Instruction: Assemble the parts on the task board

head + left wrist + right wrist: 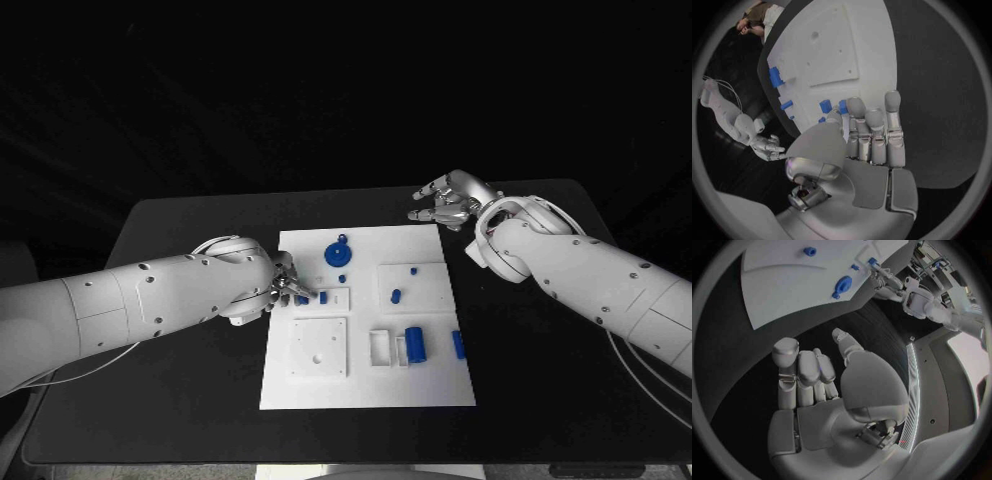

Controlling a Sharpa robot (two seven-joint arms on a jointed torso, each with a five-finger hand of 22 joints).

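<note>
Head view: task board [433,385] lies mid-table, long side running away from robot. On it, blue parts scattered: round gear-like part [339,253] near board's far edge; small peg [397,296] in a raised white square on the right half; long cylinder [415,344] in a white frame toward near right, w/ another bar [459,344] at board's right edge; small blue part [323,297] by the left edge. Big white square plate [320,347] w/ holes sits near-left on the board, nothing blue in it.

Left hand [268,285] is over board's left edge, fingertips right at the small blue part; in left wrist view the fingers [874,125] reach over blue pieces, but can't tell if it's actually pinching one. Right hand [451,200] sits off the board, past its far right corner over bare table [188,225], fingers curled, holding nothing.

Progress, my read: early-mid. Several parts look loose, not seated; most of assy left
</note>
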